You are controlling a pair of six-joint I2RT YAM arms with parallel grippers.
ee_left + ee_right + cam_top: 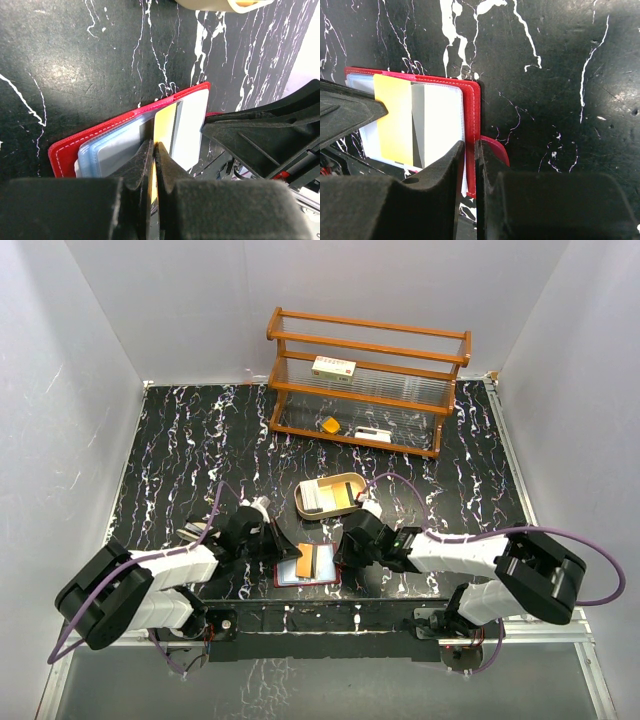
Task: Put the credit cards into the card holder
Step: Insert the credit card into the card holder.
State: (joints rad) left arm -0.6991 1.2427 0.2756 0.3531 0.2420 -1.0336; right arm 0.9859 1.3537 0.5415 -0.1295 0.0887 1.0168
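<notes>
The red card holder (322,581) lies open near the table's front edge, between both arms, its clear bluish pockets (117,150) facing up. My left gripper (154,150) is shut on a yellow credit card (164,122), whose far end lies near the holder's middle next to a white pocket (192,125). My right gripper (471,148) is shut on the holder's red right edge (475,110). The yellow card (392,117) and a grey strip beside it show in the right wrist view. More credit cards (318,497) lie in the oval tray.
A tan oval wooden tray (352,480) sits just behind the holder. At the back stands a wooden rack (368,345) with a white box (334,367), an orange wedge (330,424) and a white item (372,433). Grey walls enclose the black marbled table (190,440).
</notes>
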